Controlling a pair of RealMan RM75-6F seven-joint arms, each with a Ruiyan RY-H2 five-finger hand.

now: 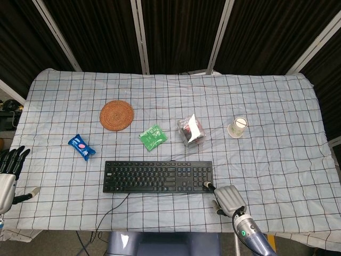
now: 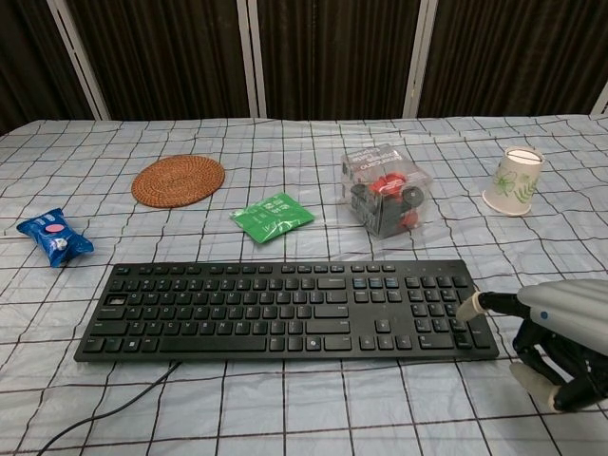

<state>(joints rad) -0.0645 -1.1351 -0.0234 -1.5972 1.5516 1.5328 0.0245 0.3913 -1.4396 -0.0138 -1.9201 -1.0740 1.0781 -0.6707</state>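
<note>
Checked tablecloth (image 1: 277, 160): wide bare stretch at right of frame and along the lower edge. Black keyboard (image 1: 157, 176) lies at lower centre, its right end touched by one extended fingertip of the right hand (image 1: 229, 199), remaining fingers curled under, grasping nothing. Left hand (image 1: 7, 173), lower left corner off the cloth edge, fingers spread, released, partly cut off.

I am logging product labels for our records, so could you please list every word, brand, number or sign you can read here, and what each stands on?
No text can be read with certainty.
Clear box: white label with dark print, too blurred to read.
Blue packet: red oval logo, lettering too small.
Green packet: pale print, unreadable.
Keyboard: key legends too small to read.
Paper cup: green leaf pattern only, no words.
</note>
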